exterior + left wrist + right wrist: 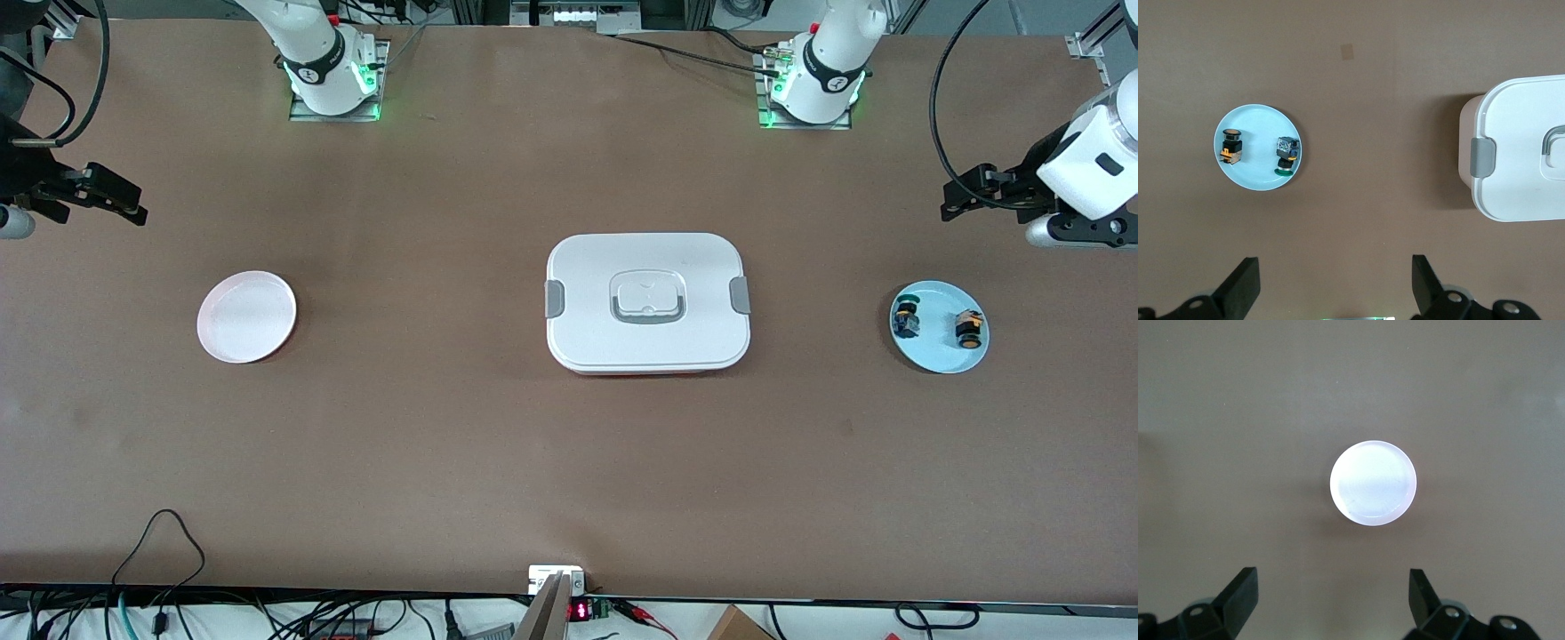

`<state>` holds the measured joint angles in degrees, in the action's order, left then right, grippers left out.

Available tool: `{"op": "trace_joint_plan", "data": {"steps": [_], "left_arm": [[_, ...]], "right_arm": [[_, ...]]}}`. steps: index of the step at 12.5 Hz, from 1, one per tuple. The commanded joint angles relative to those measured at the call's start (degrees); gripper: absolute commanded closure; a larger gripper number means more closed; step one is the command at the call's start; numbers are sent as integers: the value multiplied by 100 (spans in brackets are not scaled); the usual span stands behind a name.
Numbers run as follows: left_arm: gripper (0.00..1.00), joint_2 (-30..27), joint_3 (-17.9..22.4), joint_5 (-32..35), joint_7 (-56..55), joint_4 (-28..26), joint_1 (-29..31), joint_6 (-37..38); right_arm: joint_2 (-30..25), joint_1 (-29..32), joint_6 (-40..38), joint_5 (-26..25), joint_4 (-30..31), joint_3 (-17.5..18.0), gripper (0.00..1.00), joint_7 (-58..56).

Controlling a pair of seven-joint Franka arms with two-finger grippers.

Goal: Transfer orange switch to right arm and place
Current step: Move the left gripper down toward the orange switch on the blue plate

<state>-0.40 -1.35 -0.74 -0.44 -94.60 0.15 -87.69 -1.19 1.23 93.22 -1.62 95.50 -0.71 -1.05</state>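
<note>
The orange switch [969, 328] lies on a light blue plate [941, 351] at the left arm's end of the table, beside a similar green-capped switch [906, 317]. In the left wrist view the orange switch [1231, 145] is on the plate [1257, 175] with the green one [1285, 157]. My left gripper [958, 197] hangs open and empty above the table, near that plate; its open jaws show in its wrist view [1336, 283]. My right gripper [120, 197] is open and empty above the right arm's end of the table, also seen in its wrist view [1332, 600].
A white lunch box [647, 267] with grey latches sits at the table's middle, also in the left wrist view [1518, 120]. An empty pink plate [247, 316] lies toward the right arm's end, seen in the right wrist view [1373, 483].
</note>
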Motion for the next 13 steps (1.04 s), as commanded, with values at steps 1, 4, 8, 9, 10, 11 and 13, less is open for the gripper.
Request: {"op": "trace_joint_plan", "data": {"steps": [1,4,8,9,10,11,13], "left_arm": [[0,41,30,-49,-18,126,-15,50],[0,224,30,-67,-44,397,-15,129],[0,410,30,-75,340,566,37,375],[0,410,38,-76,543,557,46,419],[0,418,39,-50,762,530,46,419],[0,418,47,-15,1121,452,55,498],[0,418,47,-6,2392,223,274,490]], "right_arm": [[-22,0,-146,-14,-76,1,0,-45],[-22,0,-146,-14,-76,-8,0,-45],[-31,0,-146,-14,-76,-8,0,-45],[-22,0,-146,-14,-76,1,0,-45],[-31,-9,-146,-14,-76,1,0,-45],[-31,-9,-146,-14,-76,1,0,-45],[-31,-18,-146,-14,-76,1,0,-45]]}}
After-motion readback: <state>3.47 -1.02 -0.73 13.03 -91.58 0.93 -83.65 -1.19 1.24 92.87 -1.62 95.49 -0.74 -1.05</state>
